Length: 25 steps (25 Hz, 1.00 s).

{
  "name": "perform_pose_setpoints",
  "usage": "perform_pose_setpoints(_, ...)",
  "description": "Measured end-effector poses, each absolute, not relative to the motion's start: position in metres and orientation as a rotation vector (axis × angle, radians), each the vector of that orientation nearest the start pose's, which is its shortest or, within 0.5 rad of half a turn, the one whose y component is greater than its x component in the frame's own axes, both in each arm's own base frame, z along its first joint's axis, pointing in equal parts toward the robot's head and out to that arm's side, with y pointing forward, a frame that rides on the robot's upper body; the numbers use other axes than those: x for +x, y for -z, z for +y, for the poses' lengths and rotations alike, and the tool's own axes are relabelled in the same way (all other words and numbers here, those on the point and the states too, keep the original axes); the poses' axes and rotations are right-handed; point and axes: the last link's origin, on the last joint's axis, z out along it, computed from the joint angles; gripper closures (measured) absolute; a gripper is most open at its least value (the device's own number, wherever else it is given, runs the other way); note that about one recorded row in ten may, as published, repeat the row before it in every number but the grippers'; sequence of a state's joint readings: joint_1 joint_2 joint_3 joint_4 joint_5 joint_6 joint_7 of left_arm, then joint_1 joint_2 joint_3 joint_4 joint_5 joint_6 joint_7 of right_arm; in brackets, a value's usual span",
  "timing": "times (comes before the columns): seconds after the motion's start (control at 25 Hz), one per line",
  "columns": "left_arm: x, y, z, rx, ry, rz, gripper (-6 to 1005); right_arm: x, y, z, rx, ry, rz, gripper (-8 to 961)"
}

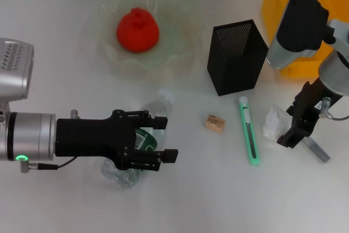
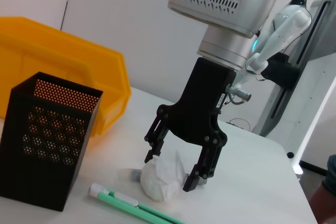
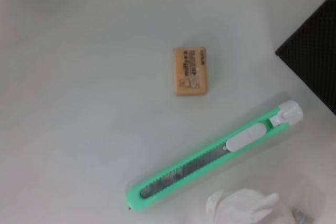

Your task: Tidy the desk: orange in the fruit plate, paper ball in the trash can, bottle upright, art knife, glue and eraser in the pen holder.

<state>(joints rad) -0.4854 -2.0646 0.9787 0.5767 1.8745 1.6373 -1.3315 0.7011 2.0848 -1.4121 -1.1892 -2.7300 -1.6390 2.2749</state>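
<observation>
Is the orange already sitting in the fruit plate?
Yes: in the head view the orange rests inside the pale-green fruit plate at the back of the table.

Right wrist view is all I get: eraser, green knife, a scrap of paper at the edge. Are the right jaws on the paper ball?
Observer: Nearly. The right gripper is open and low to the table, its jaws one on each side of the paper ball.
Operator: Left arm?
Observer: The left gripper is over the bottle, which lies on its side.
Operator: Orange sorted?
Observer: Yes, the orange sits in the fruit plate.
</observation>
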Motion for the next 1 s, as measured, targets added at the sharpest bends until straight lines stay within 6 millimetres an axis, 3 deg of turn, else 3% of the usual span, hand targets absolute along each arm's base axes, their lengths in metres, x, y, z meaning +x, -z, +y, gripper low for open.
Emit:
perform_pose_setpoints(0.6,-0.2547,0.0419,0.2869,-3.006,0.727,-0.608,185,0.1945,0.0187,0.3568,-2.762,0.861,0.572,333)
perform_pose_setpoints(0.68,-0.2547,0.042,0.2868,-3.007,0.727,-0.609,185,0.1945,0.0189,0.3571,-2.762,0.86,0.569,416)
perform_pose_setpoints(1.0,-0.2545,0.0418,0.2863,-3.01,0.73,-0.609,184,0.1929,0.014,0.3545,-2.769,0.835,0.568,420)
